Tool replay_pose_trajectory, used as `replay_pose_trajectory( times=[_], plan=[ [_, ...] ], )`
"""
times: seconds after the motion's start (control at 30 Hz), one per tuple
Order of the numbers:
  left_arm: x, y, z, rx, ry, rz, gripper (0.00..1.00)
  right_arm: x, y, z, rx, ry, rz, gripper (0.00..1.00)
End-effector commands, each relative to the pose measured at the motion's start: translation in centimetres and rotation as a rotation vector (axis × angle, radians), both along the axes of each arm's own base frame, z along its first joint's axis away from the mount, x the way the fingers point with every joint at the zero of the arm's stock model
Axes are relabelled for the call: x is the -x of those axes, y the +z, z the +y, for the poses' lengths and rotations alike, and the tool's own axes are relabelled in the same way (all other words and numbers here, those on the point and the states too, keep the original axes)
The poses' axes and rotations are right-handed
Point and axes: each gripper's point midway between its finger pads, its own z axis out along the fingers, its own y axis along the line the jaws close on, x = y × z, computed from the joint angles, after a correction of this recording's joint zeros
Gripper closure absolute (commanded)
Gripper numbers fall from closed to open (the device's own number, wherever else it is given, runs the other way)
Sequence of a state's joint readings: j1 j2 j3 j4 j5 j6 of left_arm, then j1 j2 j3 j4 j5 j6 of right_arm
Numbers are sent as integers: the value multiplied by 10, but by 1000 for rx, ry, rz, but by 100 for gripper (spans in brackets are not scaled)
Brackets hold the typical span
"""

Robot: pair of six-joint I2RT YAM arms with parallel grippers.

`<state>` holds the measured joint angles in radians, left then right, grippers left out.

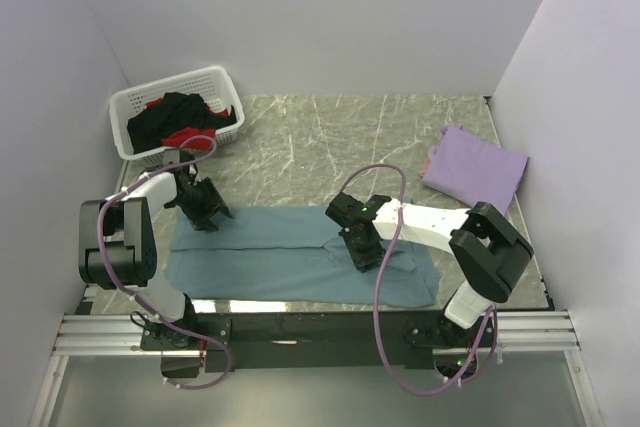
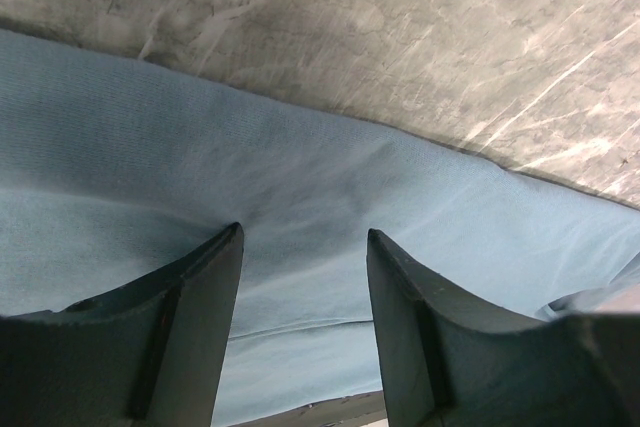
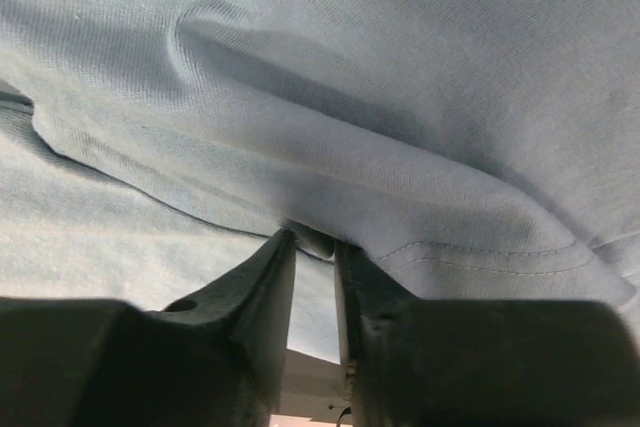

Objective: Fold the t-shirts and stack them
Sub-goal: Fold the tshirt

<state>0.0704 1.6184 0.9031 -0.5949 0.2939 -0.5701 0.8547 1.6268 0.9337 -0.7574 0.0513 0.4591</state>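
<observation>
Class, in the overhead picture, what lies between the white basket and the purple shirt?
Nothing: the overhead view shows only bare marbled table between the basket and the purple shirt.

- Top view looks steeply down from above the near edge, over the whole table (image 1: 400,127).
- Left wrist view looks past the left gripper (image 2: 305,237), close on the teal shirt (image 2: 300,167) and table.
- Right wrist view, past the right gripper (image 3: 315,239), sits closer on the shirt.
- All three share that shirt.

Four shirts: teal t-shirt (image 1: 290,257), lavender t-shirt (image 1: 475,167), black t-shirt (image 1: 180,112), red t-shirt (image 1: 183,137). One basket (image 1: 170,84). Two grippers: left gripper (image 1: 206,217), right gripper (image 1: 362,251). One bench (image 1: 330,137).
</observation>
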Motion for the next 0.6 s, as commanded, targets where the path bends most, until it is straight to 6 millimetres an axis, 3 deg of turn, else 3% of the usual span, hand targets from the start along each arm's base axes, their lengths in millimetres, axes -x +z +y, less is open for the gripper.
replay_pose_trajectory(
  times=[0.0,0.13,0.33,0.57],
  plan=[
    [11,-4,-1,-1,-12,33,41,-5,-4,-6,14,-28,-34,73],
    [11,-5,-1,1,-17,32,41,-5,-4,-7,15,-36,-34,85],
    [13,-6,-2,4,-25,37,41,-6,8,-5,13,-37,-29,94],
    [13,-8,-1,2,-41,41,41,-3,39,0,10,-11,10,92]
  ],
)
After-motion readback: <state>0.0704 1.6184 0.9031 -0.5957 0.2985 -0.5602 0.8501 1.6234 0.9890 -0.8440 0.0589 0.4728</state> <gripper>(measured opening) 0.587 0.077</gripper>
